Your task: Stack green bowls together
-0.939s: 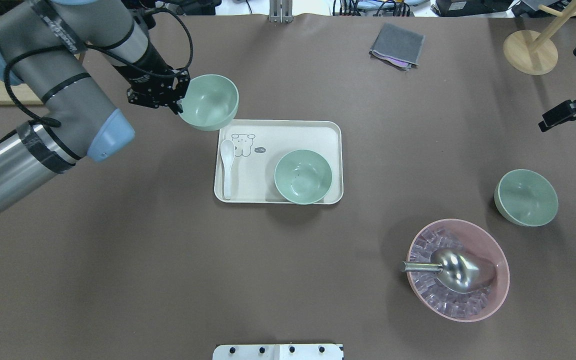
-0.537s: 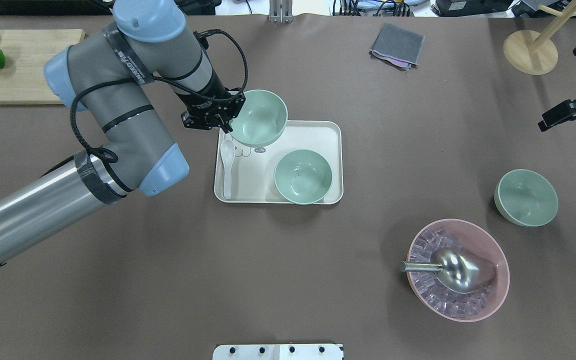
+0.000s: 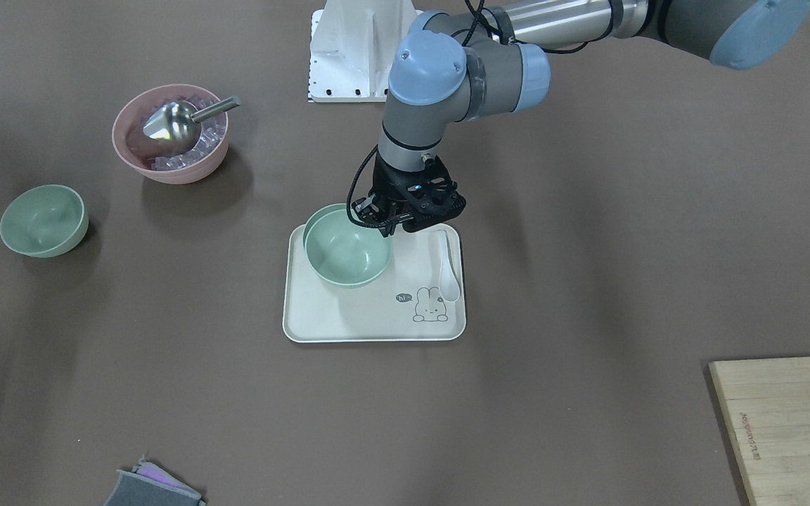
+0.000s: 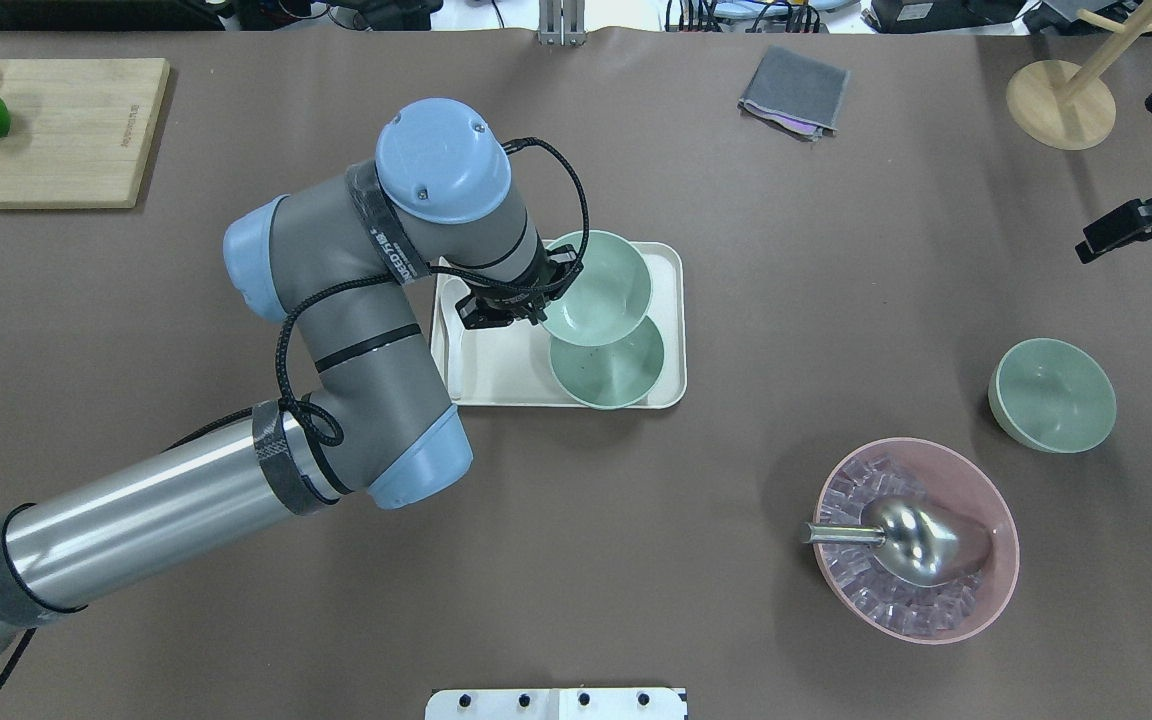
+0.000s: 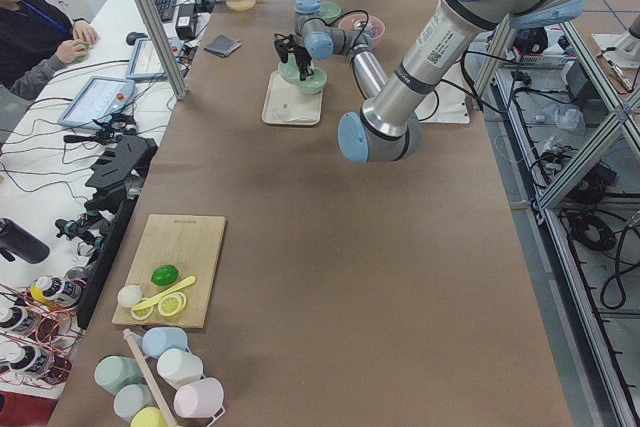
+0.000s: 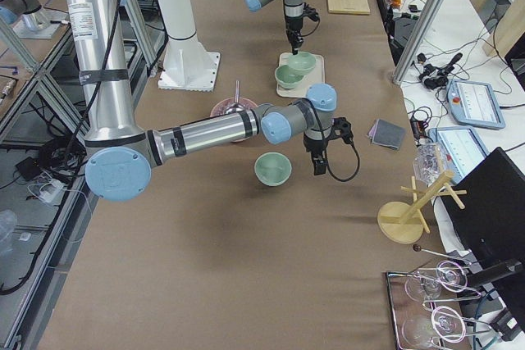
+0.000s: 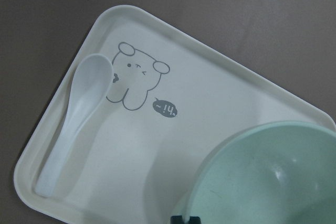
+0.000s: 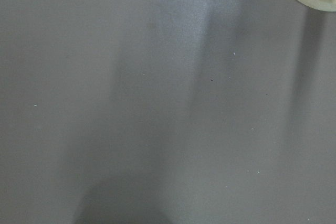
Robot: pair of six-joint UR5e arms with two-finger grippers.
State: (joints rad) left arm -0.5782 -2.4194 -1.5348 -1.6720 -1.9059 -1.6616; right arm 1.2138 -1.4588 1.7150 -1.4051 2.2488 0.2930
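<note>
Left wrist-mounted view is showing "hi" printed on the tray [image 7: 220, 103]; the left pincer [image 3: 384, 226] is gripping a green bowl [image 3: 345, 256]; whether the right pincer [image 4: 1096, 240] is open, I cannot tell.

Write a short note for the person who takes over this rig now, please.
The left gripper is shut on the rim of the held bowl, raised over the tray.
The right gripper is at the edge of the table; open or shut is unclear.
The second bowl sits on the tray, the third bowl on the table.
Done: nothing stacked yet.
Left: stack all three.
</note>
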